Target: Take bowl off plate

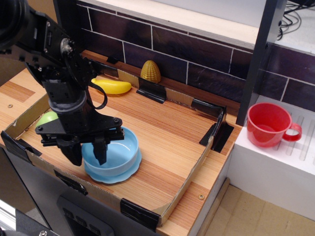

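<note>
Your gripper straddles the near-left rim of the bowl — one finger inside, one outside; whether it has clamped, you cannot tell; the bowl sits on the plate near the tray's front; squeeze firmly, lift straight up so the plate stays down — the arm hides the bowl's left wall.

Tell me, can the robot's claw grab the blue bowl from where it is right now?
Probably yes. The gripper is down at the bowl's left rim, one finger inside and one outside, with the bowl's wall in between. The bowl is on the plate.
</note>
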Robot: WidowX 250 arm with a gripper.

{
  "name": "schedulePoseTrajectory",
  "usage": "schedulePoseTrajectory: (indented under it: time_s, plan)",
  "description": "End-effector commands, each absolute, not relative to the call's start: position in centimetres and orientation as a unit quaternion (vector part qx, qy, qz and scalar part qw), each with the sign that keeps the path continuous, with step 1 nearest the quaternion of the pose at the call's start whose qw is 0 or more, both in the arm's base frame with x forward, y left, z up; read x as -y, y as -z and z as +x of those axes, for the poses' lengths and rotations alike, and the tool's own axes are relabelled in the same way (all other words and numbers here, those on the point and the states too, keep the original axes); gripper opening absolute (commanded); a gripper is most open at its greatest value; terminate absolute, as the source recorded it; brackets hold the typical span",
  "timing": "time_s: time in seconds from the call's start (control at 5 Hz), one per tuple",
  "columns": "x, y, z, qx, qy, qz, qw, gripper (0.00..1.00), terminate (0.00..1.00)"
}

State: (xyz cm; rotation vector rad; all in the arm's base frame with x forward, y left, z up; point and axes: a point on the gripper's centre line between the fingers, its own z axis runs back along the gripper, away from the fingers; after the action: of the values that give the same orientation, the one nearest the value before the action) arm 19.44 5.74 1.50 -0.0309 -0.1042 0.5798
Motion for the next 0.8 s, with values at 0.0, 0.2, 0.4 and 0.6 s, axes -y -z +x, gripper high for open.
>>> schedulePoseTrajectory:
  time_s: [0.0, 0.2, 0.4, 0.6]
  plan:
    - [-5.4, -2.1, 19.8, 0.064, -0.276, -0.013, 0.959, 0.00, 0.00]
    - [-5.7, -3.4, 20.1, 0.070, -0.283, -0.022, 0.956, 0.00, 0.00]
    - [-5.9, -6.0, 21.2, 0.073, -0.316, -0.037, 0.945, 0.00, 0.00]
    - [-5.3, -6.6, 23.5, 0.072, -0.357, -0.044, 0.930, 0.00, 0.00]
